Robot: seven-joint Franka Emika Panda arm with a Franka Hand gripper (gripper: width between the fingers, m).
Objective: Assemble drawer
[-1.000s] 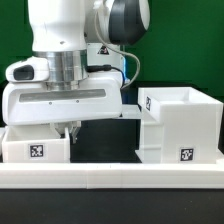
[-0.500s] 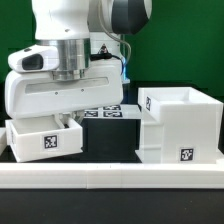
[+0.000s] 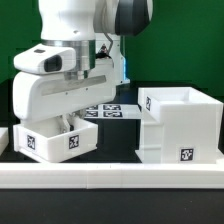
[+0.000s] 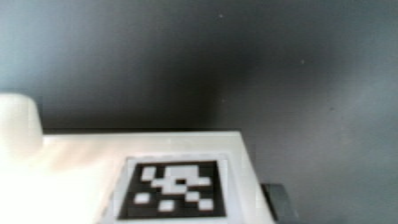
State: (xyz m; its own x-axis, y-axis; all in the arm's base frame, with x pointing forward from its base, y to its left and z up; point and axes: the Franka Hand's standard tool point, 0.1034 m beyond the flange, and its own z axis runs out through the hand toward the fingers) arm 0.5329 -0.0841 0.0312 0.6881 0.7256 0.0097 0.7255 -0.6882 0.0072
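Fingers (image 3: 70,122) clamped on a wall of the tilted tray (image 3: 50,141), which sits just off the table (image 3: 112,140) at the exterior view's left, apart from the case (image 3: 182,125); probably light, stiff, slick plastic, best pinched across a thin wall.

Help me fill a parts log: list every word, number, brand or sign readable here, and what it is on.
Words, numbers, brand names: none readable in either view.
On the tray: black-and-white square tags, pattern only, no text.
On the case: two such tags, no text.
On the marker board: such tags, no text.
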